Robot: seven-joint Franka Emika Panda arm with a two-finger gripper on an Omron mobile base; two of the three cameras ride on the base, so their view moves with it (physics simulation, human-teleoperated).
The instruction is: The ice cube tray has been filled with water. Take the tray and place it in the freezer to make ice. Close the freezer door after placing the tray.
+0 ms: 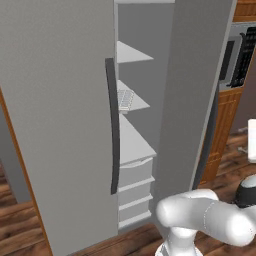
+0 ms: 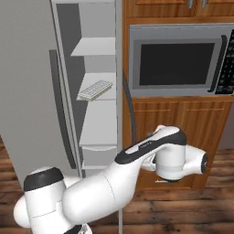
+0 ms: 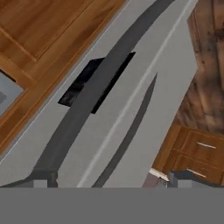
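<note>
- No brand, label or legible writing on any surface; the microwave [image 2: 176,59] keypad is too small to read.
- Ice cube tray [image 2: 95,89] lies flat on a white middle shelf [image 2: 103,87] inside the freezer [image 1: 142,100], near the shelf's front edge.
- Freezer door [image 3: 131,87] stands open, its dark curved handle [image 3: 87,100] crossing the black dispenser panel [image 3: 74,89].
- Tool [image 3: 111,177] has its fingers spread wide, gripping nothing, close before that door face.
- Plain grey door [image 1: 55,125] borders the opening's other side.
</note>
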